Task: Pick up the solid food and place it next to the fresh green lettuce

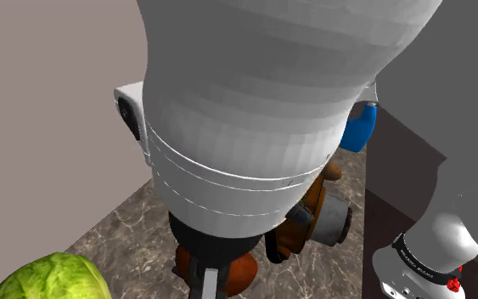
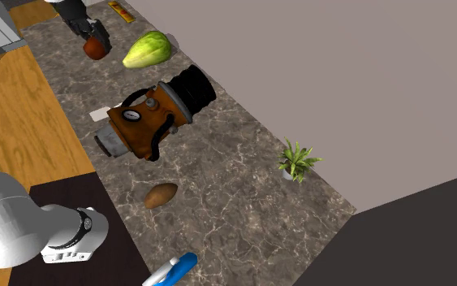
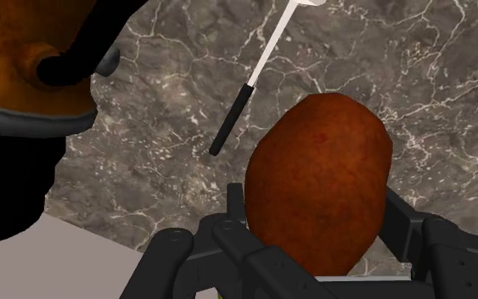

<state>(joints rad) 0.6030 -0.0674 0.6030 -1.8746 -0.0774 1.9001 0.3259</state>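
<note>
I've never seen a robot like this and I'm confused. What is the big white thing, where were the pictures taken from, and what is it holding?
The big white thing is a robot arm with two black fingers at its end. One picture is taken from beside the arm, so the arm blocks much of it. Another looks down on the marbled counter from farther off. The third comes from a camera on the robot's hand. On the counter lie a green lettuce, an orange and black machine, a small potted plant and a brown potato-like lump. The fingers are closed on a reddish-brown piece of food, close to the lettuce.
</note>
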